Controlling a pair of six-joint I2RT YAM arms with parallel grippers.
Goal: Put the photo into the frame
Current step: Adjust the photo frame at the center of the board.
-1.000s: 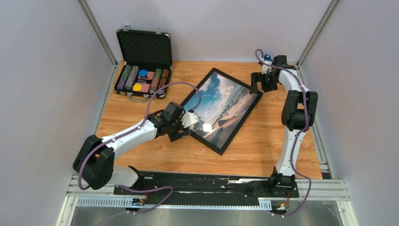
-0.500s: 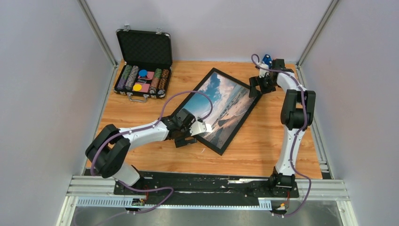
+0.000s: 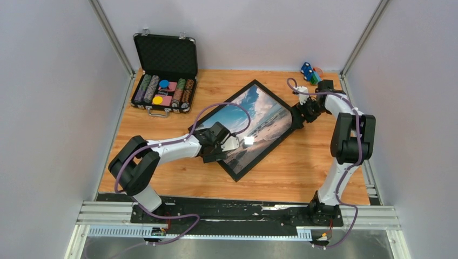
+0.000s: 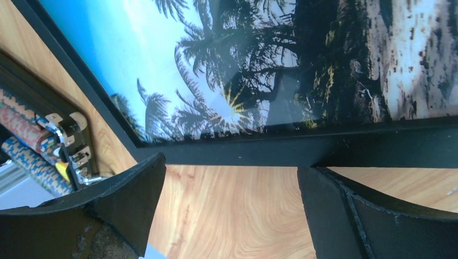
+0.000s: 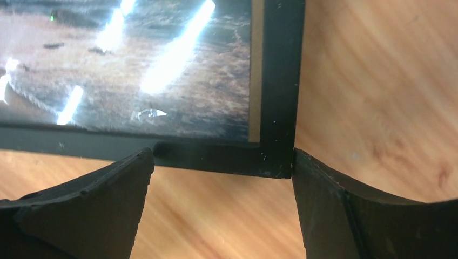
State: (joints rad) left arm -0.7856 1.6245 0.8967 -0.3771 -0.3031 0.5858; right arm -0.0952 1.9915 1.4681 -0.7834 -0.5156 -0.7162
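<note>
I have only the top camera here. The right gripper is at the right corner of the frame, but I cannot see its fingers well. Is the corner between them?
Observer: In the right wrist view the right gripper is open, and the corner of the frame lies just at its fingertips, not deep between them.
Operator: Does the photo fill the frame at that corner?
Observer: Not fully; a thin pale strip shows between the photo and the frame's black side.
Operator: And the left gripper, does it hold something?
Observer: No. The left gripper is open, with bare table between its fingers and the frame's edge just past the tips.
</note>
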